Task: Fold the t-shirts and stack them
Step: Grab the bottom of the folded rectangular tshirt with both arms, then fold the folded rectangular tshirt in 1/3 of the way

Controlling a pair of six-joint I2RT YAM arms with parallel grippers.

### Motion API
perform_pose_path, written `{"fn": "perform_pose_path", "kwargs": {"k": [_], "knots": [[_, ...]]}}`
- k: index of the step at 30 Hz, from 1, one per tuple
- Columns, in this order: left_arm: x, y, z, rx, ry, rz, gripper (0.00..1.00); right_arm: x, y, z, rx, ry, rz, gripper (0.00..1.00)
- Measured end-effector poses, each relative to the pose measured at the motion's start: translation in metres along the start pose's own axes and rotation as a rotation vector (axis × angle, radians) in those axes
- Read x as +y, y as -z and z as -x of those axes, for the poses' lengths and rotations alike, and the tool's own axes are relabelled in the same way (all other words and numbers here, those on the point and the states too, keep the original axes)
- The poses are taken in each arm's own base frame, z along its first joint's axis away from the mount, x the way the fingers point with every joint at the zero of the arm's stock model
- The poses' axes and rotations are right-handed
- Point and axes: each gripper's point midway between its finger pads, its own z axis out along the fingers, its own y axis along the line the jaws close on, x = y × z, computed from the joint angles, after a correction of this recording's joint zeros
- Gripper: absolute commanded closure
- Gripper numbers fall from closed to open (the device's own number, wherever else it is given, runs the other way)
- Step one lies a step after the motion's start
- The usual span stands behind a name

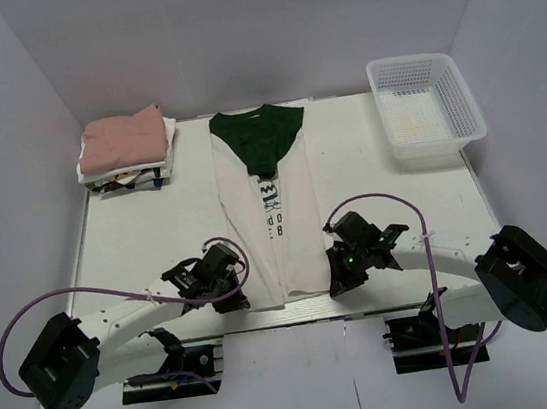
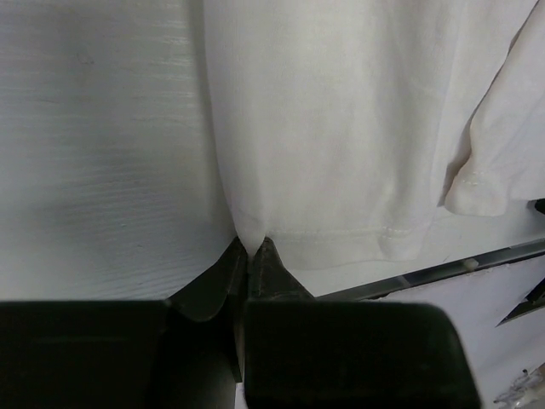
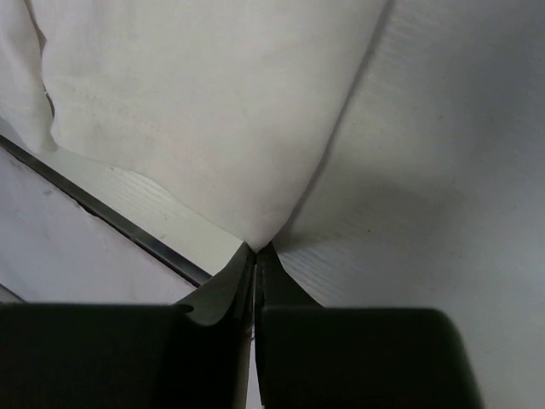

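Left claw (image 2: 252, 249): fingertips together, pinching the 7 o'clock hem corner of the cream-white t-shirt (image 1: 245, 218). The shirt lies at table centre as a long strip with its sides folded in. The green collar end is at 12 o'clock and the hem at 6, just inside the near table edge (image 2: 443, 271). Folded stack (image 1: 125, 148), pink on top, at 10 o'clock. Right claw (image 3: 256, 249): tips together on the 5 o'clock hem corner. Mesh basket (image 1: 427, 109) at 2 o'clock, well apart.

Handling (judgement): light, limp cloth with no stiffness. It should sag between the two pinches and drag on the table (image 1: 155, 220). The corner bites are thin and may slip if the pulls are uneven. The hem corners seem the right hold for carrying the hem toward 12.

Room: bare board on both sides of the strip. The stack is the nearest neighbour. The near edge sits close behind both claws, leaving little room toward 6.
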Motion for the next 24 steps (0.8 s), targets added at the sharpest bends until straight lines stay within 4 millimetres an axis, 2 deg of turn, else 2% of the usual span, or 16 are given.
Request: {"fn": "perform_pose_path", "kwargs": {"k": [5,9,15,18,22,24], "knots": [[-0.008,0.003,0.006,0.001,-0.019,0.001,1.0,-0.002,0.0,0.009,-0.033,0.015,-0.022,1.0],[-0.026,0.014,0.025,-0.053,-0.035,-0.013,1.0,0.004,0.006,0.031,-0.1,0.054,-0.04,1.0],[-0.049,0.037,0.066,-0.218,-0.027,-0.028,1.0,0.024,0.033,0.078,-0.312,0.152,-0.028,1.0],[-0.057,0.049,0.091,-0.316,-0.006,-0.018,1.0,0.025,0.042,0.101,-0.409,0.174,-0.061,1.0],[-0.071,0.058,0.133,-0.44,0.041,0.009,1.0,0.024,0.052,0.142,-0.545,0.182,-0.139,1.0],[-0.074,0.057,0.158,-0.482,0.071,0.051,1.0,0.026,0.059,0.168,-0.613,0.191,-0.191,1.0]]}}
